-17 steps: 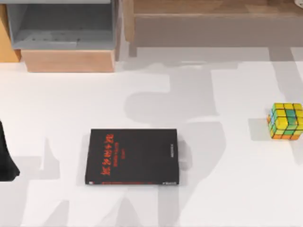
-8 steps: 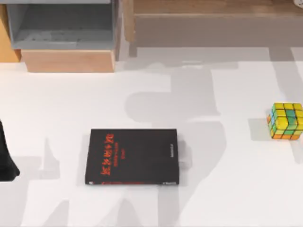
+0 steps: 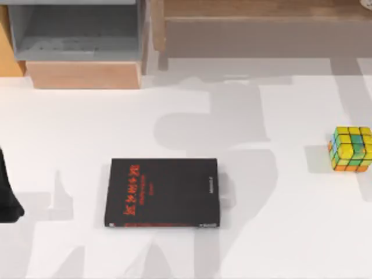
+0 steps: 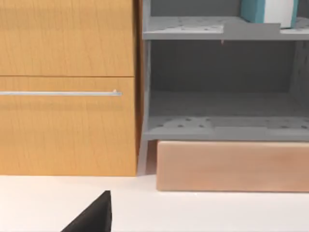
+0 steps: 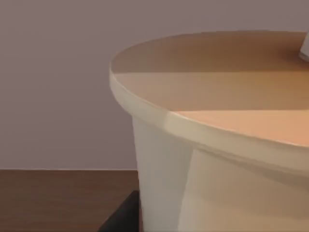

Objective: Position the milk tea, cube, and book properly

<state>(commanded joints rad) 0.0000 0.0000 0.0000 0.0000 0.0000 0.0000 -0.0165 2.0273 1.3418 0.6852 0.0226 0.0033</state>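
Nothing is shifting on the desk (image 3: 290,244) between the earlier top views and this one: the book (image 3: 163,192) and the cube (image 3: 350,149) are lying exactly where they were, and the dark piece of the left arm (image 3: 8,195) at the desk's left edge is holding its place.

The book is lying flat near the desk's middle, black cover up, its long axis running left to right. The cube is sitting well apart from it, near the desk's right edge.

The right wrist view is looking at very close range onto a pale cup with a tan top, probably the milk tea (image 5: 207,145), standing on a brown wooden surface. Whether the right claw is gripping the cup I cannot tell.

The left wrist view is facing a wooden cabinet (image 4: 67,96) and a grey shelf unit (image 4: 222,121) at the desk's far left; the left claw's opening cannot be told either.

For what is coming, the book is lying nearer the left arm, toward the right of it, while the cube is falling on the right arm's side.
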